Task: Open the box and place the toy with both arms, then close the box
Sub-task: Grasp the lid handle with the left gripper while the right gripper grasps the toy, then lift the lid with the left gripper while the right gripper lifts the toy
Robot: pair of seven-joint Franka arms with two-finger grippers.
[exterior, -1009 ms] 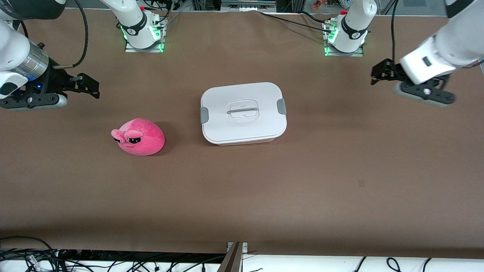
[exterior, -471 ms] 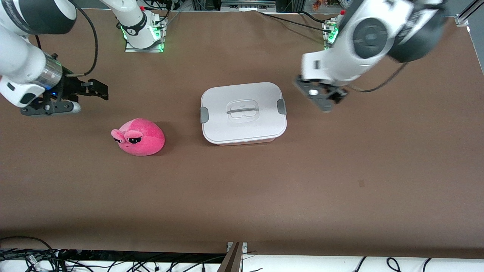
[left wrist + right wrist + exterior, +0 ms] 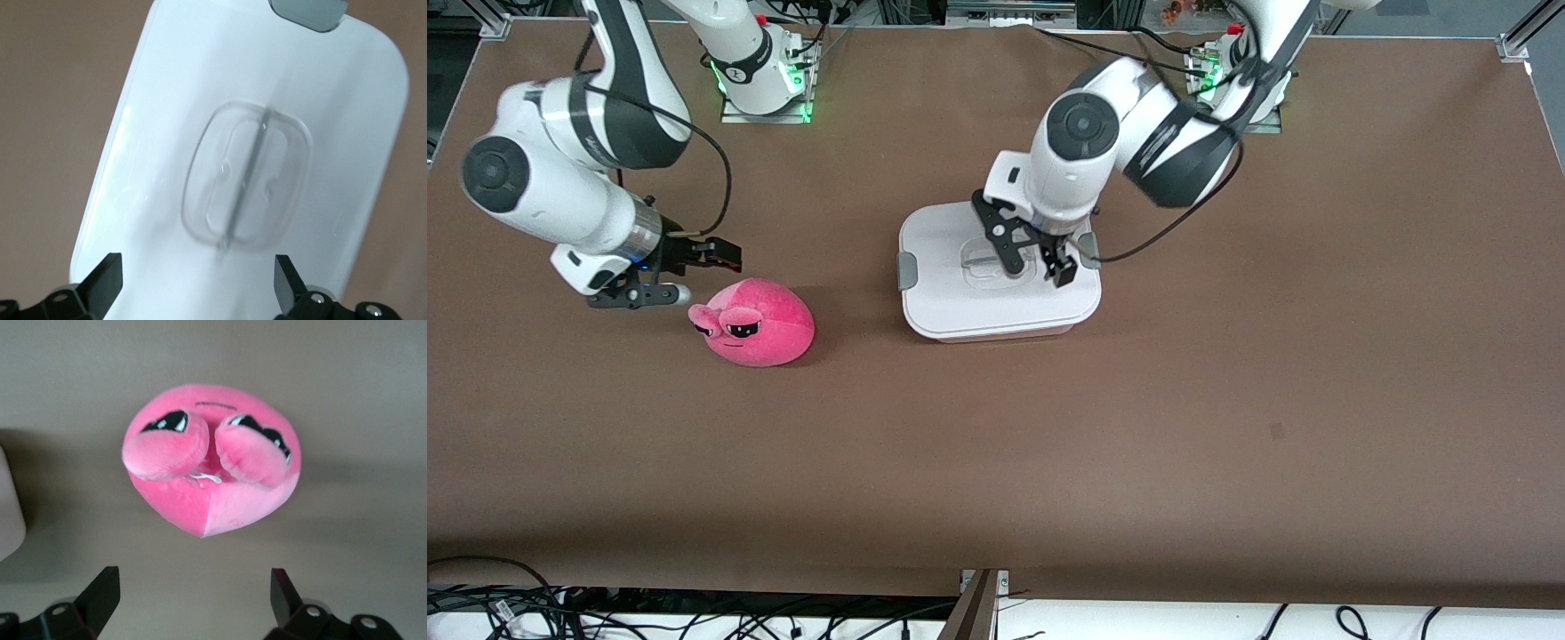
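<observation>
The box (image 3: 996, 332) stands mid-table with its white lid (image 3: 943, 293) on, a grey clip (image 3: 906, 269) at each short end. My left gripper (image 3: 1039, 269) hangs open just over the lid's recessed handle (image 3: 983, 260). In the left wrist view the open gripper (image 3: 197, 277) is empty above the lid (image 3: 147, 167), with the handle (image 3: 247, 180) just ahead. The pink plush toy (image 3: 758, 324) lies toward the right arm's end. My right gripper (image 3: 727, 258) is open and empty, close beside the toy. The right wrist view shows the gripper (image 3: 193, 590) and the toy (image 3: 213, 463) apart.
The brown table (image 3: 1138, 444) has bare room on every side of the box and toy. The arm bases (image 3: 760, 80) stand along the edge farthest from the front camera. Cables (image 3: 516, 604) hang below the near edge. A corner of the box (image 3: 10, 513) shows in the right wrist view.
My left arm swung in from its end of the table until its gripper stood over the lid. My right gripper moved in close to the toy. Box and toy have not moved.
</observation>
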